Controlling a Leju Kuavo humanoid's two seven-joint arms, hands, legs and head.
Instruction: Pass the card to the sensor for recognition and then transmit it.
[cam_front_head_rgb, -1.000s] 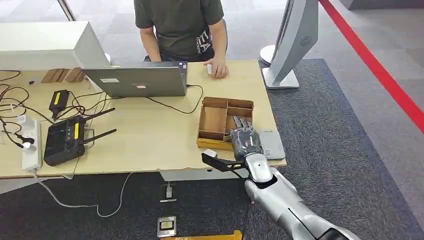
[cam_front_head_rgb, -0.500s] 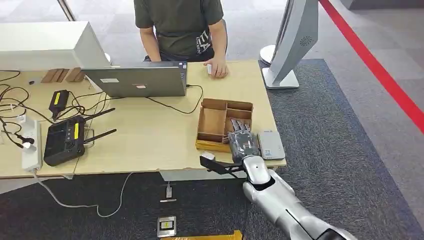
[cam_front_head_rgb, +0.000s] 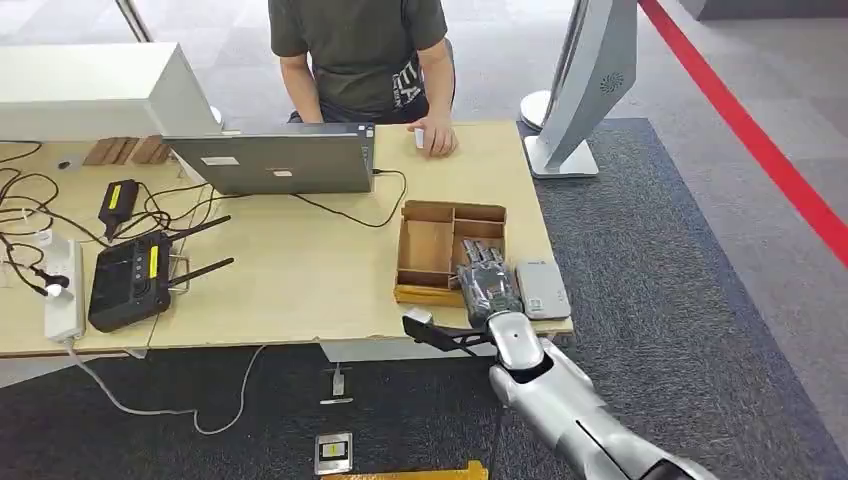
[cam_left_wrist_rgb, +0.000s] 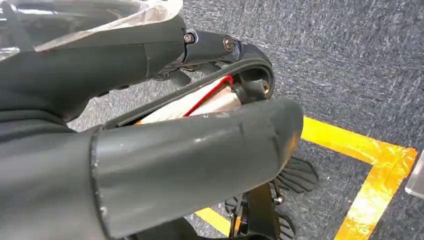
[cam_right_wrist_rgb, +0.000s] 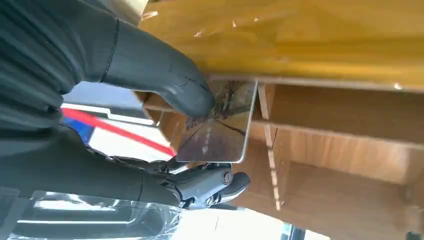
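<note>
Grey carpet surrounded a pale wooden worktop (cam_front_head_rgb: 300, 280), where a person (cam_front_head_rgb: 360, 50) sat at the far side behind an open laptop (cam_front_head_rgb: 275, 160). Near the front right corner stood a cardboard tray (cam_front_head_rgb: 430, 250) with dividers, and just beside it lay the flat grey card sensor (cam_front_head_rgb: 541, 288). The right hand (cam_front_head_rgb: 490, 285) hovered over the tray's right compartments, close beside the sensor. In the right wrist view its thumb (cam_right_wrist_rgb: 165, 75) pressed down on the card (cam_right_wrist_rgb: 220, 130), with darker fingers under it, so the card was pinched at one end and stood just above the tray's wooden partitions. The left hand (cam_left_wrist_rgb: 165, 150) hung over the floor, fingers held out nearly straight; something pale with a red edge showed between them, but what it was, and whether the hand gripped anything, could not be told. From here the likely trouble lay in the thin grip: the card was caught only near its edge, so a knock against a partition or the tray wall on the way out could twist or drop it. If it tilted in the pinch, it might also meet the sensor edge-on and fail to read.
</note>
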